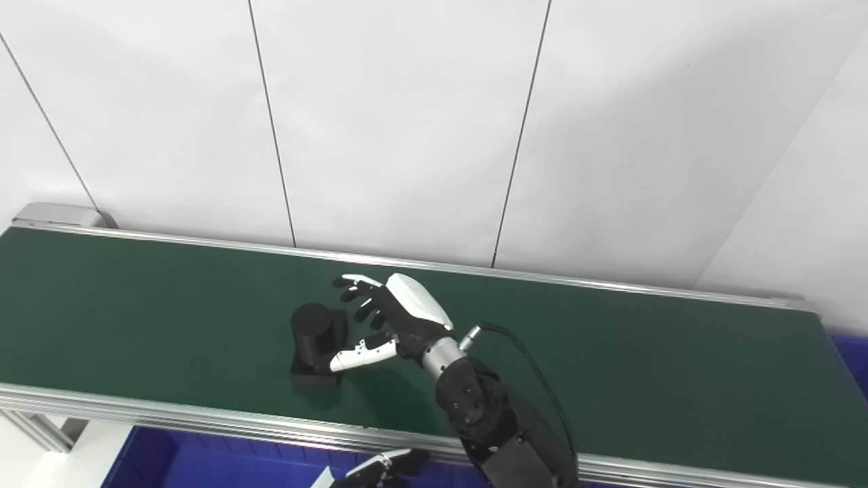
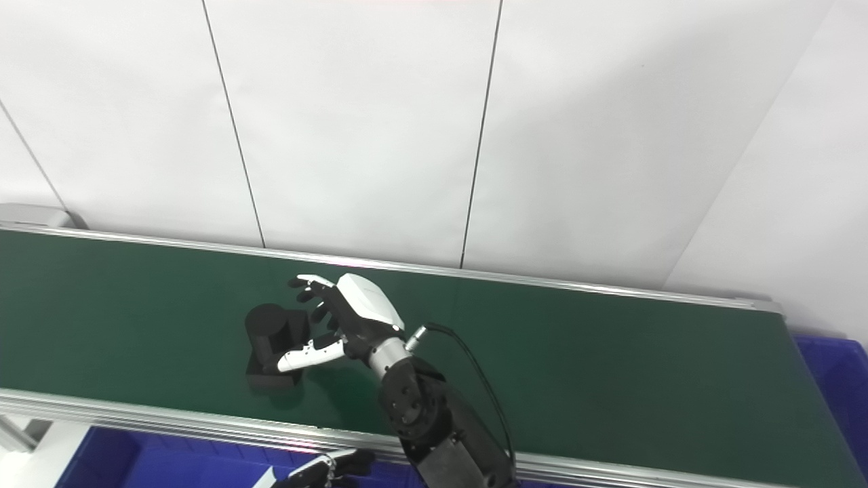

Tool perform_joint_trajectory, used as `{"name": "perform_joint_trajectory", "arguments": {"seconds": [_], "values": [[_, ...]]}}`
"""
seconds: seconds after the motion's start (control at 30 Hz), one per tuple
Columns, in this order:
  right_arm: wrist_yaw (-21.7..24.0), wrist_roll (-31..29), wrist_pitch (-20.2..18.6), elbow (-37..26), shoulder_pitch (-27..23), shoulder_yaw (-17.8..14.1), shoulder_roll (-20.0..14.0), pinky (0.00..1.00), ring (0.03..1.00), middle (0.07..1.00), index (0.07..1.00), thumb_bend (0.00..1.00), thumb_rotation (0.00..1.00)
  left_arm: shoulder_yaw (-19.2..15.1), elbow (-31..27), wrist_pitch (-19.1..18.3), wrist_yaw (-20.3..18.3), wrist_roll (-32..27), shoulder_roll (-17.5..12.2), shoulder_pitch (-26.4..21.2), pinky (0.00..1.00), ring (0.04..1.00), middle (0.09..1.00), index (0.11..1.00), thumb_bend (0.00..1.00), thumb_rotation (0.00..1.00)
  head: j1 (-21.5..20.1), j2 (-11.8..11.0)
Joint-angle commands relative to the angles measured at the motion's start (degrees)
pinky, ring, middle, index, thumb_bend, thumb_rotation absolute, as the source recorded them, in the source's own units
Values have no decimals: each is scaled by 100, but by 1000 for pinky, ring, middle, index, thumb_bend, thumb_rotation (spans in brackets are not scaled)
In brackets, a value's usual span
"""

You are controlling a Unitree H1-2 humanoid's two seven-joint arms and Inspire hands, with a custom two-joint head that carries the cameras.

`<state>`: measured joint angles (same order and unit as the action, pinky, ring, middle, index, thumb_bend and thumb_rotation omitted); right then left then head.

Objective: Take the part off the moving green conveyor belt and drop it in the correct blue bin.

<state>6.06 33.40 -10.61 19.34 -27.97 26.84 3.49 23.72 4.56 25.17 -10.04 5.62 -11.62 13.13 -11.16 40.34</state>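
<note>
A black part [image 1: 313, 333], a short cylinder on a square base, stands on the green conveyor belt [image 1: 644, 359] left of centre, near the front rail. My right hand [image 1: 397, 315] is open just right of the part. Its fingers reach over the part's far side. Its white thumb [image 1: 359, 356] lies along the near side, close to or touching the base. My left hand [image 1: 383, 468] shows only partly at the bottom edge, below the belt's front rail. Its hold is unclear.
A blue bin [image 1: 203, 464] sits below the belt's front rail at the bottom left. Another blue bin [image 1: 853, 359] shows past the belt's right end. Metal rails [image 1: 203, 413] edge the belt. White wall panels stand behind.
</note>
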Motion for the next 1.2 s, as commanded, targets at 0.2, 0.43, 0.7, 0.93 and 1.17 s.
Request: {"name": "perform_joint_trajectory", "arguments": {"seconds": [0.2, 0.43, 0.7, 0.93, 1.17], "values": [[-252, 32, 67, 476, -451, -8, 339, 538, 640, 778, 846, 812, 257, 152, -223, 173, 171, 79, -64, -68, 771, 822, 849, 821, 899, 233, 76, 35], [-624, 74, 259, 1218, -701, 38, 428, 566, 681, 806, 835, 719, 143, 262, -273, 173, 309, 124, -65, -60, 751, 815, 848, 826, 897, 216, 136, 102], [-1255, 443, 105, 1480, -760, 215, 448, 431, 439, 547, 493, 512, 0, 337, -336, 175, 468, 157, -76, -33, 733, 805, 842, 826, 898, 220, 108, 136], [-1793, 525, 378, 1460, -596, 155, 407, 403, 436, 558, 480, 509, 0, 344, -304, 173, 419, 41, -119, -74, 757, 815, 851, 832, 893, 219, 63, 145], [-1830, 530, 340, 1023, -404, 178, 257, 416, 439, 539, 481, 511, 0, 291, -309, 171, 404, 5, -146, -75, 760, 816, 846, 829, 890, 221, -29, 173]]}}
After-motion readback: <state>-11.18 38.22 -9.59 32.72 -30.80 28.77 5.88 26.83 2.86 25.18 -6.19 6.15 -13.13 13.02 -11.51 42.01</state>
